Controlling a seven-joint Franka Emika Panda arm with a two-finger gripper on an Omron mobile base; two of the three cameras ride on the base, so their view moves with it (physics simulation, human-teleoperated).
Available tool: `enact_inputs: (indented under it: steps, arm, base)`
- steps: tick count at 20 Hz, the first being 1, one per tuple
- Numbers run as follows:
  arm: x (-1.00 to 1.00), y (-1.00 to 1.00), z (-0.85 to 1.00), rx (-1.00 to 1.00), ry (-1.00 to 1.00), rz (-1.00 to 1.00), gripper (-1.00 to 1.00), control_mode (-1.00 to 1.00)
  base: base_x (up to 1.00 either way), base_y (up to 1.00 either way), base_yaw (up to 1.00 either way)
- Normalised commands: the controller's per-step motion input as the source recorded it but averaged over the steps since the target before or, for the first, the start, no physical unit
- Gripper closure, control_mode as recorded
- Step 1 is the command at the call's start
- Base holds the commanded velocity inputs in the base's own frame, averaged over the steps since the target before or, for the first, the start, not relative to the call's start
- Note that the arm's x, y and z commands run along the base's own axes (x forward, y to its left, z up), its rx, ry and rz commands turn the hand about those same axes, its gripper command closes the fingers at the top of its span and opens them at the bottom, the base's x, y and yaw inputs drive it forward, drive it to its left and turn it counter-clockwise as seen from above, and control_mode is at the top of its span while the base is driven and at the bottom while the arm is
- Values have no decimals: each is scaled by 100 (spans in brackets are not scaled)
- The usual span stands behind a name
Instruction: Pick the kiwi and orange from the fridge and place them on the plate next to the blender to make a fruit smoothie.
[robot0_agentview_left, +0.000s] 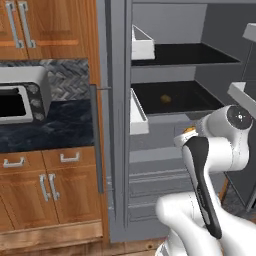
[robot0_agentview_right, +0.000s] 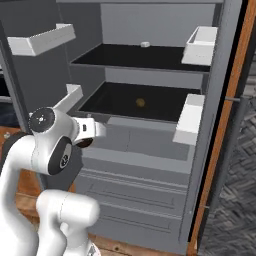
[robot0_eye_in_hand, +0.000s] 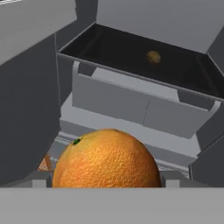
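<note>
Item: orange (robot0_eye_in_hand: 106, 158), clasped in the hand (robot0_eye_in_hand: 106, 186) at fruit's width, outside the open fridge (robot0_agentview_left: 120, 150), evidently for carrying out. Kiwi (robot0_eye_in_hand: 153, 56): lying on black fridge shelf (robot0_eye_in_hand: 109, 50), uncollected.

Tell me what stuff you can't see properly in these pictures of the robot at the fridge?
- Gripper fingertips: in the hand view the orange fills the space where they would rise, so the grip itself is hidden.
- Orange in the left base view: only a sliver peeks past the white arm.
- Kiwi on the black fridge shelf: too small and dim in every view to show its skin.
- Small pale thing on the upper shelf: too tiny to name.
- Silver oven: cut off by the left edge.
</note>
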Motion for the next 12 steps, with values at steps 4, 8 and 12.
enact_inputs:
  steps: [4, 8, 12]
  arm:
    - [0, 0, 0, 0, 0, 0, 100, 100]
    - [0, 0, 0, 0, 0, 0, 100, 100]
    - [0, 0, 0, 0, 0, 0, 100, 100]
  base:
    - [-63, -17, 35]
    - [-72, -25, 40]
    - [-71, -17, 53]
